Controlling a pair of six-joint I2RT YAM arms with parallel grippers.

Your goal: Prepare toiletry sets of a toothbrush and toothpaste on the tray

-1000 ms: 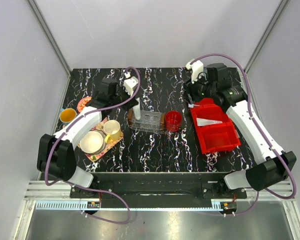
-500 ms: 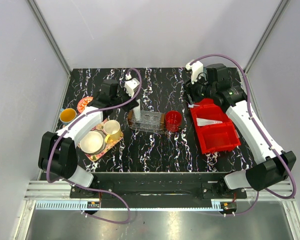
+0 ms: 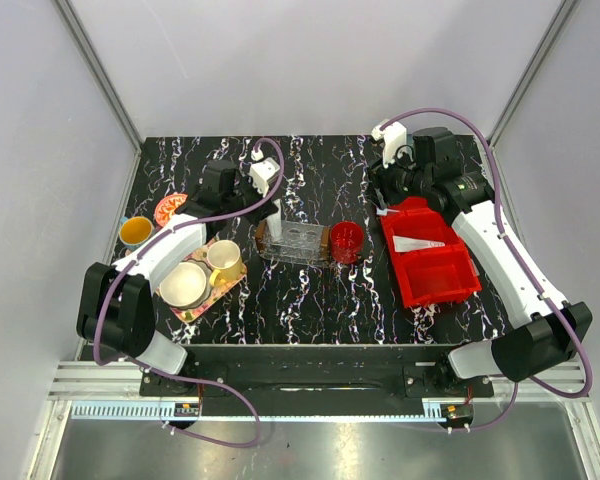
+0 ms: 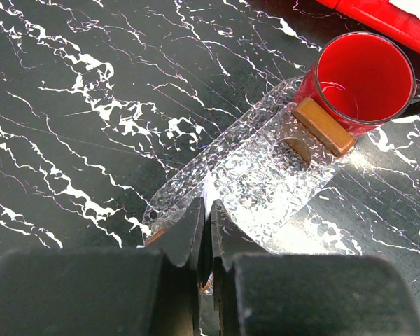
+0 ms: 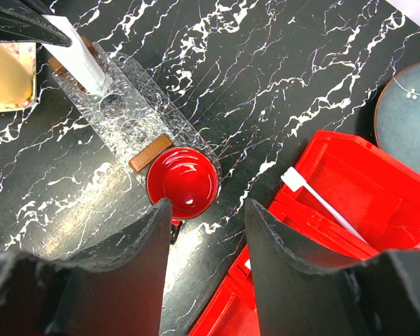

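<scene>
Black jaws of the left gripper (image 4: 205,231) are pinched shut on the toothpaste (image 5: 80,59), a white tube held cap-down inside the tray (image 4: 266,168) at its nine-o'clock end. The right gripper (image 5: 206,210) hangs half-spread and empty; the toothbrush (image 5: 322,203) lies in the red bin (image 3: 440,280) at the tray's three o'clock.
</scene>
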